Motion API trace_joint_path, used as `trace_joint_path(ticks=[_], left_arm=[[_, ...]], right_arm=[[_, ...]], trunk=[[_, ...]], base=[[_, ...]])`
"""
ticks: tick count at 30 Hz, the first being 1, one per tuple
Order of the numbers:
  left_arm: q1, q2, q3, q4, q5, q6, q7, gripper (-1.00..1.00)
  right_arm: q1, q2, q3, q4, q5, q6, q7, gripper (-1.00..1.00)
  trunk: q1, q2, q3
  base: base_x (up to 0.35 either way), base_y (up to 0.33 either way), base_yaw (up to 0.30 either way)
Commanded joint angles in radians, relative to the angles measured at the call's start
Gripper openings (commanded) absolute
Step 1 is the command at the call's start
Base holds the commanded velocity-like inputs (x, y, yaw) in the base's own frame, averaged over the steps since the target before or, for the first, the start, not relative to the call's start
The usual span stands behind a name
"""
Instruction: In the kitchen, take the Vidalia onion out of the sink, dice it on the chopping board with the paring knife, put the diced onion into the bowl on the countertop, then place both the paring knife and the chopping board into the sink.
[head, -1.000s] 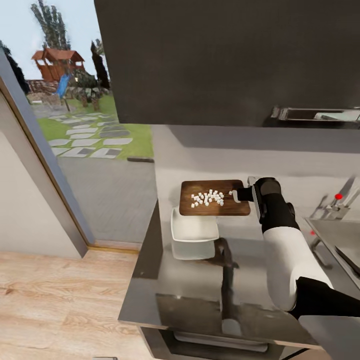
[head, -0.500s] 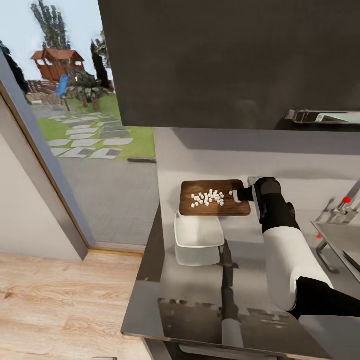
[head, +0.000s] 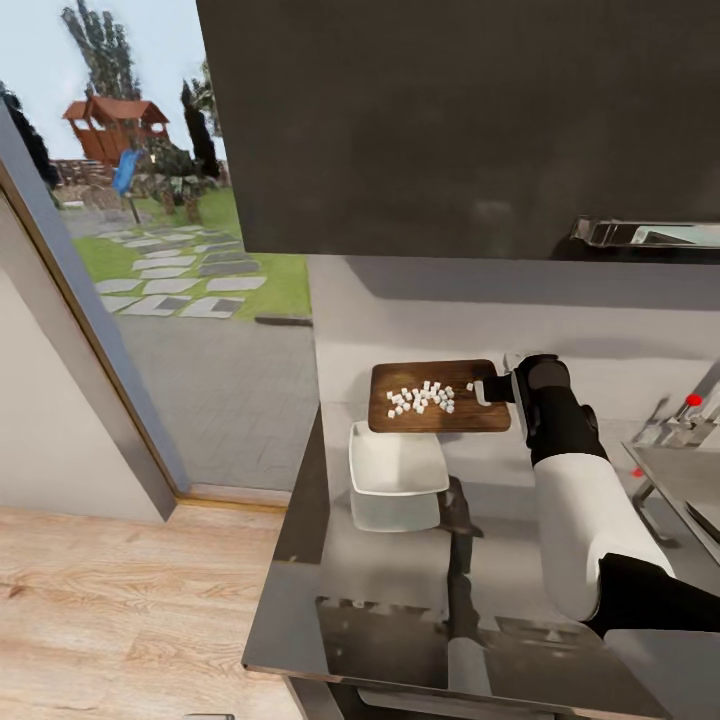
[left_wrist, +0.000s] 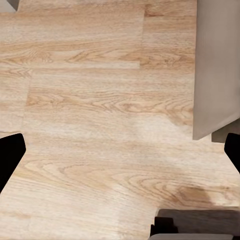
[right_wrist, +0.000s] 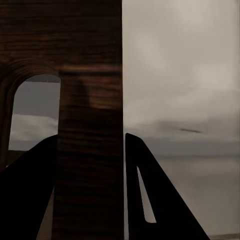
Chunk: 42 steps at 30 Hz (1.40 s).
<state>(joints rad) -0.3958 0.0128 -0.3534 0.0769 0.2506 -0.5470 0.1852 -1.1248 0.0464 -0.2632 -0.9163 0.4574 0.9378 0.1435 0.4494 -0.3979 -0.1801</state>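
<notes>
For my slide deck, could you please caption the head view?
Right gripper holds the chopping board, topped with diced onion, above the bowl.

The glossy grey countertop (head: 400, 570) carries the white bowl (head: 397, 462).

A home kitchen: a glossy grey countertop (head: 400, 560) under dark wall cabinets (head: 450, 120), a steel sink (head: 680, 480) at its right, a garden (head: 150, 250) left of it.

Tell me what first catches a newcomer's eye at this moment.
The dark chopping board, strewn with white diced onion, is gripped at its right edge by the right claw, just beyond the empty white bowl. Left of the countertop, a sunny garden fills the glass.
</notes>
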Motion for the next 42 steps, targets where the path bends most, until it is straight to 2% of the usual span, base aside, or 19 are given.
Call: trace_joint_path(ticks=[1,12,14,19,22,39,42], left_arm=[[-0.002,-0.001,-0.008,0.003,0.006,-0.005,0.002,1.00],[-0.002,-0.001,-0.009,0.003,0.006,-0.005,0.002,1.00],[-0.002,-0.001,-0.009,0.003,0.006,-0.005,0.002,1.00],[-0.002,-0.001,-0.009,0.003,0.006,-0.005,0.002,1.00],[-0.002,-0.001,-0.009,0.003,0.006,-0.005,0.002,1.00],[-0.002,-0.001,-0.009,0.003,0.006,-0.005,0.002,1.00],[-0.002,-0.001,-0.009,0.003,0.006,-0.005,0.002,1.00]], right_arm=[[-0.001,0.001,-0.004,-0.001,0.012,0.003,0.010,-1.00],[-0.001,0.001,0.007,-0.001,0.015,0.003,0.008,-1.00],[-0.001,0.002,0.022,-0.001,0.026,0.001,0.008,-1.00],[-0.001,0.004,0.024,-0.001,0.077,0.001,0.008,-1.00],[-0.001,0.004,0.024,-0.001,0.088,0.001,0.008,-1.00],[-0.001,0.007,0.027,-0.001,0.093,0.001,0.008,-1.00],[-0.001,0.007,0.074,-0.001,0.094,0.001,0.008,-1.00]], trunk=[[0.001,-0.002,-0.002],[0.001,-0.002,-0.002],[0.001,-0.002,-0.002],[0.001,-0.002,-0.002],[0.001,-0.002,-0.002],[0.001,-0.002,-0.002],[0.001,-0.002,-0.002]], base=[[0.000,0.000,0.000],[0.000,0.000,0.000],[0.000,0.000,0.000],[0.000,0.000,0.000],[0.000,0.000,0.000],[0.000,0.000,0.000],[0.000,0.000,0.000]])
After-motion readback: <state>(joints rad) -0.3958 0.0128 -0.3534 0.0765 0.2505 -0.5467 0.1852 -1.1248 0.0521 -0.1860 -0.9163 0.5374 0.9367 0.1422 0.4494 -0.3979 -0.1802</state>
